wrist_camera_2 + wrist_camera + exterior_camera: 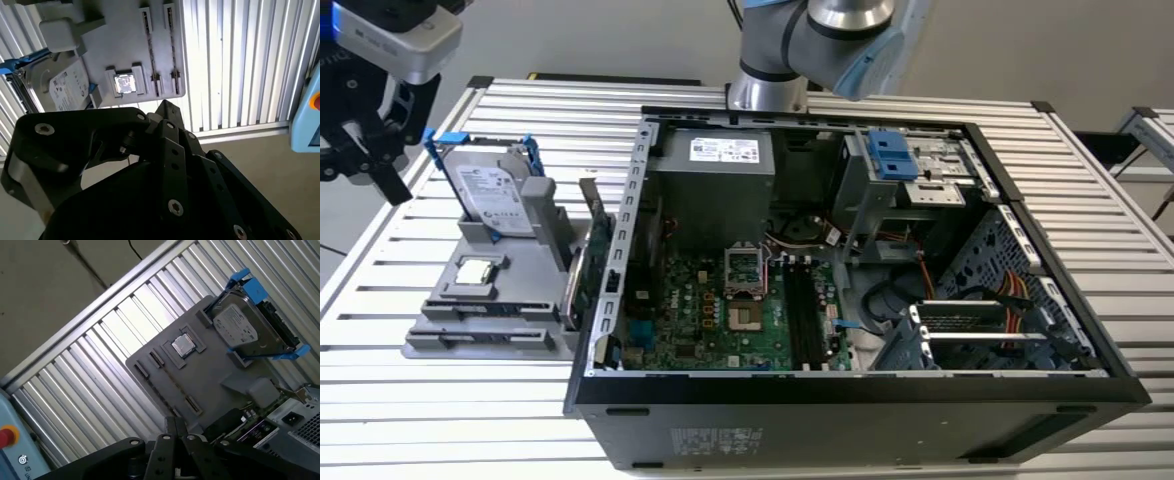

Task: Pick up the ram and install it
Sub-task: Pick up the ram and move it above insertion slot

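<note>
Ram sticks, thin and dark, stand on edge in the narrow slots of the grey plastic holder, beside the open black computer case; black gripper hovers well apart, fingers closed, empty

The ram, two thin, long, dark sticks, is seen in the exterior view set on edge in the slots at the front of the grey holder, beside the open computer case.

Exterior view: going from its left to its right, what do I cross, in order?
end effector → hard drive → expansion card → motherboard → blue bay bracket
</note>
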{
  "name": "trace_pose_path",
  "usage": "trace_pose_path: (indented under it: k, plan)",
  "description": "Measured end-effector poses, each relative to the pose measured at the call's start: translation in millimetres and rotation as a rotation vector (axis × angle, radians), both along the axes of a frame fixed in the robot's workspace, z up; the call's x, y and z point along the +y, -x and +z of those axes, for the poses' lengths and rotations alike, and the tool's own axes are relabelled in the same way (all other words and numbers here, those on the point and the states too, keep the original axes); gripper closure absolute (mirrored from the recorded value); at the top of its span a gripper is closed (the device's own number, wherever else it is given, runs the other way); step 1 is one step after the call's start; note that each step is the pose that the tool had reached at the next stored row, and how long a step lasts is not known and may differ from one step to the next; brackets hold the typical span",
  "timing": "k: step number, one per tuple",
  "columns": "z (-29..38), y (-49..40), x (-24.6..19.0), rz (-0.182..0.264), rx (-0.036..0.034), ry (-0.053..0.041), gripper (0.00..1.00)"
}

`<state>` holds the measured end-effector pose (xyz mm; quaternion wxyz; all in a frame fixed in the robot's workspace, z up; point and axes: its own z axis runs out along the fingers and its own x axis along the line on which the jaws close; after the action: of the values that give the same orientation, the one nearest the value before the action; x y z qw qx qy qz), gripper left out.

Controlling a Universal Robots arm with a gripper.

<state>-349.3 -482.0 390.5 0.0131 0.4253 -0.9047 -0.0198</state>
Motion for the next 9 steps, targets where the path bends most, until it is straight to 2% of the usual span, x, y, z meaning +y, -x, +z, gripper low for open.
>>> trace_pose_path:
  k: [9]
  plan:
    - [0.0, 0.0, 0.0, 0.085, -0.0028, 0.0001, 1.00]
